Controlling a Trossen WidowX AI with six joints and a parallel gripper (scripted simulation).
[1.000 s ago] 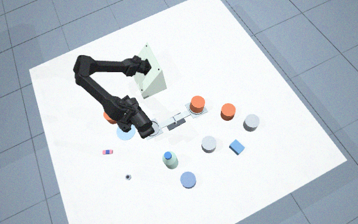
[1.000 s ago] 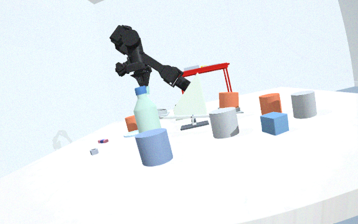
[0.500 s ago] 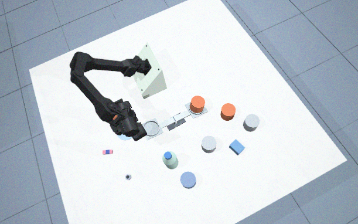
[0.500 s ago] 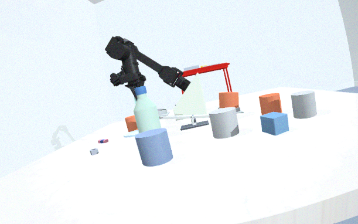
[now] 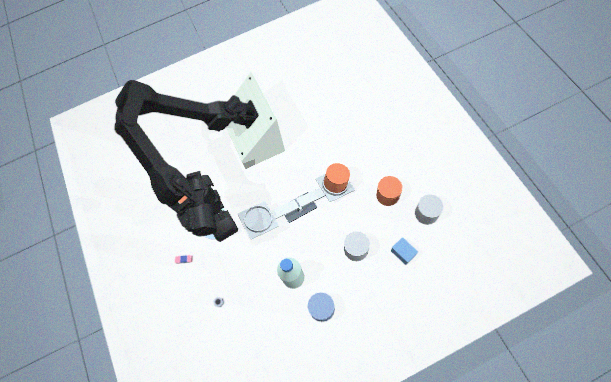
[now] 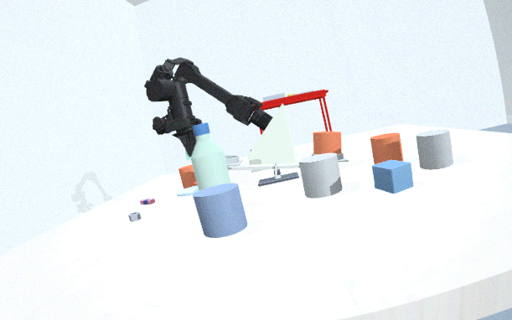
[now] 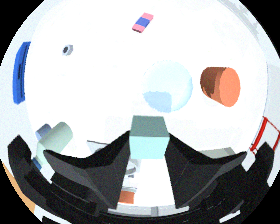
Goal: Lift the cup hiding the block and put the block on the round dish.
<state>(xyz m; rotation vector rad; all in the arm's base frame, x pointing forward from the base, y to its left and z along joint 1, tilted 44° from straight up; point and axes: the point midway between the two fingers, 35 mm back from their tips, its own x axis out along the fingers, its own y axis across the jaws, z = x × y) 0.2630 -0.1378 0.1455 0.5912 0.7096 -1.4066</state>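
Observation:
My gripper [image 6: 189, 151] [image 7: 149, 131] is shut on a pale teal block [image 7: 149, 146] and holds it above the table; the arm hides it in the top view. The light blue round dish [image 7: 173, 80] [image 6: 186, 193] lies near and below the block, largely hidden by the arm in the top view. An orange cup [image 7: 229, 86] [image 6: 187, 177] stands on the table beside the dish. The other balance cup [image 5: 337, 176] [image 6: 327, 142] stands on the right end of the balance [image 5: 311, 198]. The left pan [image 5: 258, 220] holds no cup.
A green bottle [image 5: 291, 274] [image 6: 210, 167], a blue cylinder [image 5: 321, 306] and two grey cylinders [image 5: 357, 245] [image 5: 429, 208] stand in front. A third orange cylinder [image 5: 389, 189] and a blue block [image 5: 404, 251] are at the right. A pink-and-blue piece [image 5: 183, 259], a nut [image 5: 219, 302] and a pale wedge [image 5: 266, 142] also show.

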